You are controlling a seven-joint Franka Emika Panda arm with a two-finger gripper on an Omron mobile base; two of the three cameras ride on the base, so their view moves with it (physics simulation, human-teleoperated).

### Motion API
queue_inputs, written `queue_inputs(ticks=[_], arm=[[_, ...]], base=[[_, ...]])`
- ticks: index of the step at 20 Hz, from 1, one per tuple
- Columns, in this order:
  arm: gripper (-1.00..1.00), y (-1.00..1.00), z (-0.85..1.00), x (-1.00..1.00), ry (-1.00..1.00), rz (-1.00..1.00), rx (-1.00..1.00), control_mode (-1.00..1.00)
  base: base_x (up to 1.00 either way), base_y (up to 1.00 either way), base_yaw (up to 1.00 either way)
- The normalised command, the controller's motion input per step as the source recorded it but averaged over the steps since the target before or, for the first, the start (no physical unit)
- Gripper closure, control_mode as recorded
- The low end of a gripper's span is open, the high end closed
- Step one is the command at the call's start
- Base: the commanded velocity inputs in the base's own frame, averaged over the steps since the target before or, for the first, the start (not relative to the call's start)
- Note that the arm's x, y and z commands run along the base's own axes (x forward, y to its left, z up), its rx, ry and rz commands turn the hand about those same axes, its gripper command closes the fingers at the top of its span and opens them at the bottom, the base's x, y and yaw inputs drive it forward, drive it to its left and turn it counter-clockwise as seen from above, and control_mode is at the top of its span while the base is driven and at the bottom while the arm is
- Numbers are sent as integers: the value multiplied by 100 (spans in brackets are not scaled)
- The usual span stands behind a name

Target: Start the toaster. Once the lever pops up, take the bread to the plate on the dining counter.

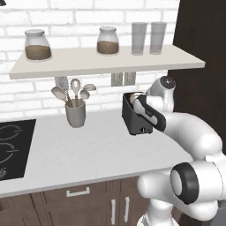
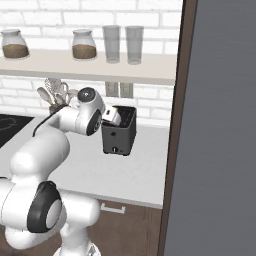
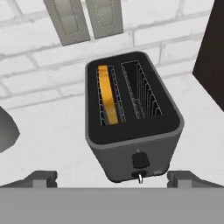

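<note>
The toaster (image 1: 137,115) stands on the white bench (image 1: 88,150) below the wall sockets (image 1: 123,79), well right of the utensil cup (image 1: 76,115). From the hand view, the bread (image 3: 108,94) sits edge-up in the toaster's left slot, the right slot bare, with a dark lever and pale knob low on its front. The claw (image 3: 112,178) hovers just in front of the toaster, fingers (image 3: 40,179) spread wide apart, gripping nothing. The base views hide the slots behind the arm.
</note>
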Motion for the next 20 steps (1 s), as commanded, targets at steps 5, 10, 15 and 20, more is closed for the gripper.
queue_inputs(ticks=[5,10,15,20], arm=[[-100,0,-39,15,0,0,0,-100],[-100,0,-21,23,0,0,0,-100],[-100,0,-9,33,0,0,0,-100],[-100,0,-3,32,0,0,0,-100]], base=[[0,0,0],[0,0,0],[0,0,0],[0,0,0]])
